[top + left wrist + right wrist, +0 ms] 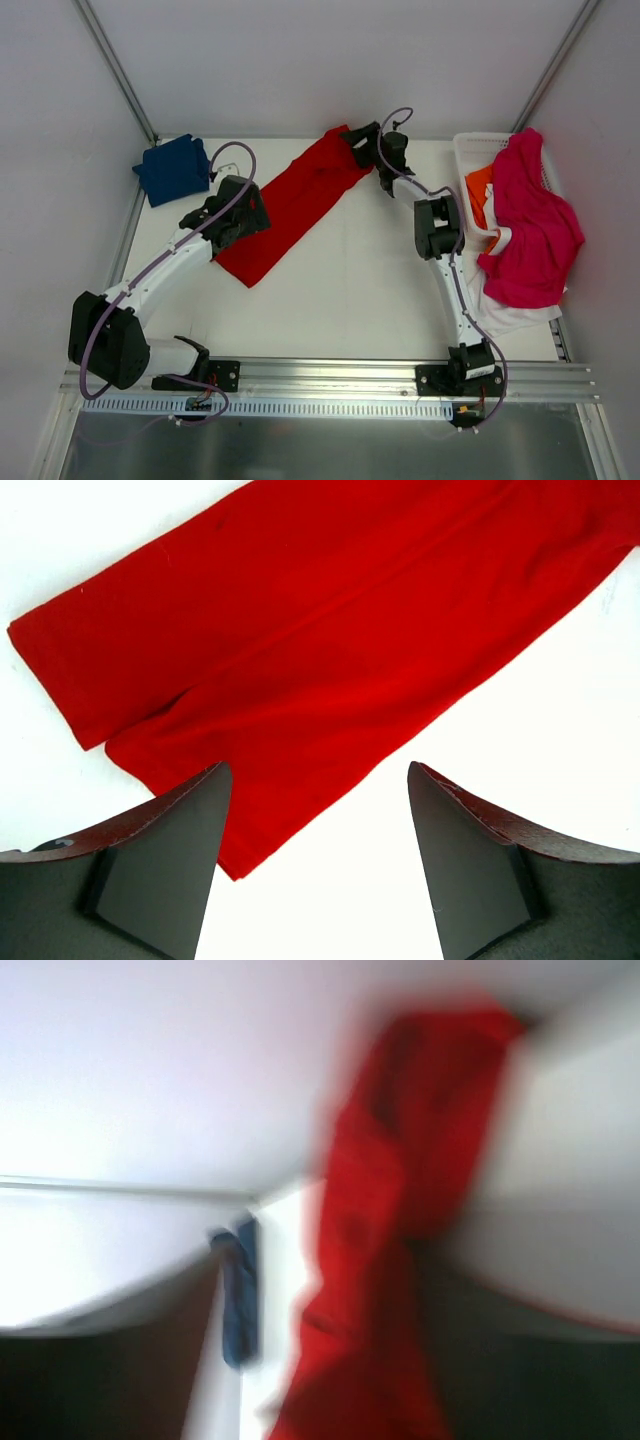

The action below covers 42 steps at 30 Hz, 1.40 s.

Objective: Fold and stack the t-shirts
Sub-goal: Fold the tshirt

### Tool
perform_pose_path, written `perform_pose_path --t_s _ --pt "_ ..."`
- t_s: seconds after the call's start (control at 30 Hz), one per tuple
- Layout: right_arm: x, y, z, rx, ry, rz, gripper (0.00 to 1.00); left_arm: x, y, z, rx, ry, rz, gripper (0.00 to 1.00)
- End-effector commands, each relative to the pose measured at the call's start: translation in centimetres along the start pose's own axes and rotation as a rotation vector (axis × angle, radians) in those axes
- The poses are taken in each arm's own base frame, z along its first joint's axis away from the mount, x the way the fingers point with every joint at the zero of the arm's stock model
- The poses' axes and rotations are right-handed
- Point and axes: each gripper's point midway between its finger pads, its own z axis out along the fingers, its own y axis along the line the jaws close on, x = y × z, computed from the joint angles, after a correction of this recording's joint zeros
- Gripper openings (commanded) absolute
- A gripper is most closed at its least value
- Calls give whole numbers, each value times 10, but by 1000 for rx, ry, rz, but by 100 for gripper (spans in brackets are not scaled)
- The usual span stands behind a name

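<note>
White tabletop [370, 290]. Red t-shirt [295, 205], folded to a long strip, lies diagonal btwn both hands. Left hand [318, 772] wide open, empty, over its near end. Right hand [362, 140] at far end; grip open, view blurred. Navy t-shirt [172, 170] folded, just beyond left hand. Right of right hand: basket [462, 150] w/ magenta-pink t-shirt [530, 220] draped over it.

From high behind the near edge we look down on the whole desk [350, 290]. Our left wrist view looks down at a slant, close over the red t-shirt [330, 650]. Our right wrist view, blurred, faces that same shirt toward the desk's far left corner.
</note>
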Motion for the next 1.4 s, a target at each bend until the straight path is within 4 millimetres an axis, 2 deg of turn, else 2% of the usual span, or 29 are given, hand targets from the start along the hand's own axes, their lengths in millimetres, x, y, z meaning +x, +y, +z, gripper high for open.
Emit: perform_pose_path --t_s 0.0,0.1,0.2,0.27,0.33,0.37,0.4,0.43,0.47,0.5,0.53,0.57,0.6,0.63,0.67,0.7,0.77,0.8,0.87,0.9,0.97,1.03,1.17,1.37 --pt "-32 81 3 -277 -161 -36 99 -12 0 -6 -4 -65 -27 72" --pt "-38 100 -9 -296 -181 -118 100 -9 -1 -6 -4 -62 -17 71" --pt "-46 126 -36 -296 -206 -234 99 -9 -3 -7 6 -67 -19 71" --pt "-60 144 -65 -272 -245 -307 100 -8 -4 -8 9 -68 -18 71" --pt "-72 151 -89 -242 -279 -336 99 -10 -5 -11 17 -78 -25 71" --pt "-74 158 -113 -212 -296 -367 100 -10 -3 -12 14 -83 -26 71" --pt "-78 157 -127 -173 -315 -369 100 -12 -3 -16 16 -95 -34 71" --pt "-72 150 -138 -112 -298 -367 100 -13 -1 -16 12 -101 -39 71" --pt "-67 154 -165 -72 -304 -418 99 -13 1 -17 6 -106 -42 71" --pt "-57 152 -176 -21 -300 -424 99 -15 3 -18 -3 -121 -54 71" --pt "-41 133 -187 83 -258 -419 99 -15 4 -19 -5 -124 -58 72" --pt "-34 131 -209 142 -267 -455 99 -16 5 -20 -9 -130 -64 72" --pt "-16 126 -216 197 -250 -464 99 -17 6 -20 -11 -135 -69 72" --pt "3 105 -226 292 -193 -458 99 -17 5 -21 -5 -135 -70 73" --pt "19 96 -237 325 -165 -453 99 -18 5 -22 -6 -139 -74 72" --pt "47 94 -239 326 -112 -456 100 -19 4 -23 2 -140 -74 72" --pt "81 83 -245 346 -66 -445 99 -22 2 -26 13 -147 -75 72" --pt "117 75 -248 351 -10 -456 99 -22 3 -27 13 -149 -76 72" --pt "144 66 -251 387 3 -475 100 -24 3 -31 22 -159 -78 73" --pt "173 60 -252 397 48 -477 99 -25 3 -33 24 -162 -78 72" --pt "200 55 -253 406 75 -463 99 -26 6 -38 30 -175 -79 73" --pt "221 44 -251 422 107 -426 99 -26 8 -40 28 -184 -78 74" --pt "264 34 -255 417 174 -424 100 -26 14 -47 28 -208 -82 74" --pt "297 28 -255 419 231 -426 99 -24 16 -46 25 -204 -82 75"
